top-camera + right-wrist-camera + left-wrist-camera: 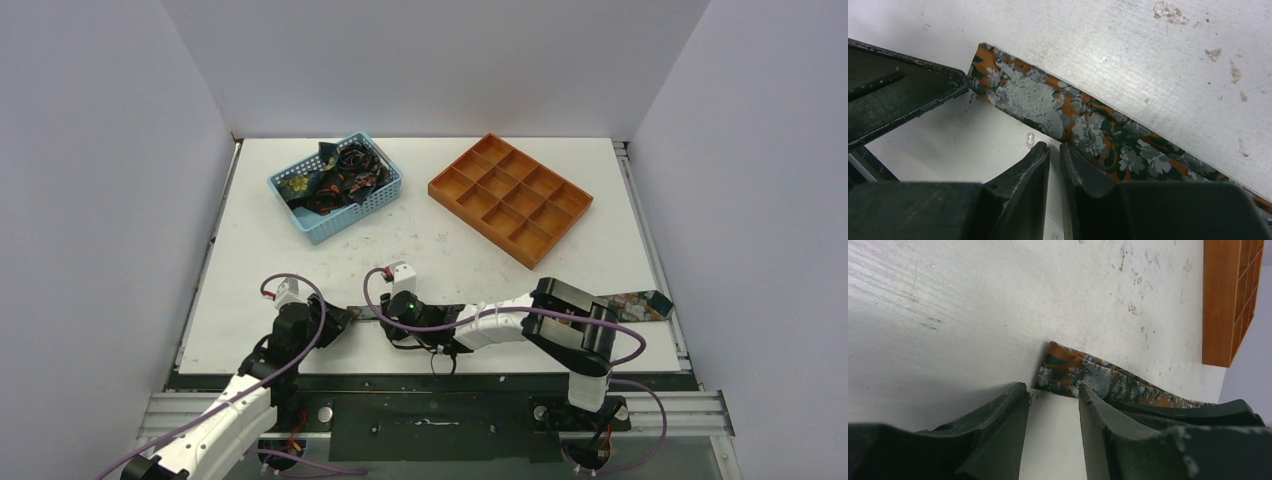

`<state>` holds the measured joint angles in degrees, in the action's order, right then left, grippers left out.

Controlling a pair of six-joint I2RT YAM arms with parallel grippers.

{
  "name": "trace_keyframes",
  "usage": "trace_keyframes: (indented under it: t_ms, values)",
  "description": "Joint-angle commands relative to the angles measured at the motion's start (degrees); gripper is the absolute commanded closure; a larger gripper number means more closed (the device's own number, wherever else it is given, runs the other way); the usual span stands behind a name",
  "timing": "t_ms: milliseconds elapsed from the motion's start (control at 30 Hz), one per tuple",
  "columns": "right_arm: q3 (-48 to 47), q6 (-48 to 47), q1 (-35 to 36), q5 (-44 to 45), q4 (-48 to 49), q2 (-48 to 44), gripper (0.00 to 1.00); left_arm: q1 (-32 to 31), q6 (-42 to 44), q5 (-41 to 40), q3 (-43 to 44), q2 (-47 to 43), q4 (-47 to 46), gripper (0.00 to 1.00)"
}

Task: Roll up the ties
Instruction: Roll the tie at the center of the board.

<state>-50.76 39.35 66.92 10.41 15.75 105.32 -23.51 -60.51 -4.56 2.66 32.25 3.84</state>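
Left wrist: left tool (pixel 1052 388) open, empty, tie (pixel 1073 372) end at tips; right tool (pixel 1054 146) near-closed, empty.

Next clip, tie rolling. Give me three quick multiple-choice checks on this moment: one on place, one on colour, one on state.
1. Where does the flat tie lie?
A. in the tray
B. along the near edge of the table
C. against the far wall

2. What colour is the mesh basket?
A. red
B. yellow
C. light blue

3. How is the left claw?
A. open, holding nothing
B. shut on the tie
C. gripping the basket

Key:
1 B, the top view shows it stretched along that edge.
2 C, its walls are pale blue.
3 A, bare table shows between its fingers.
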Motion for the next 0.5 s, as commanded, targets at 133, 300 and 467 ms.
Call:
trace_keyframes:
  t_ms: [133,300,467]
  values:
    - [-5.5,-5.7,0.6,1.2,-7.2,-4.9,0.82,0.4,1.6,-0.9,2.7,0.0,4.3,0.6]
    - [-8.6,-6.0,-2.5,0.2,-9.9,-2.0,0.83,0.5,1.7,-1.1,2.5,-0.7,4.6,0.56]
    - [-9.1,-6.3,-3.6,-0.7,-10.7,0.8,0.85,0.5,2.0,-2.1,2.5,-0.4,4.8,0.49]
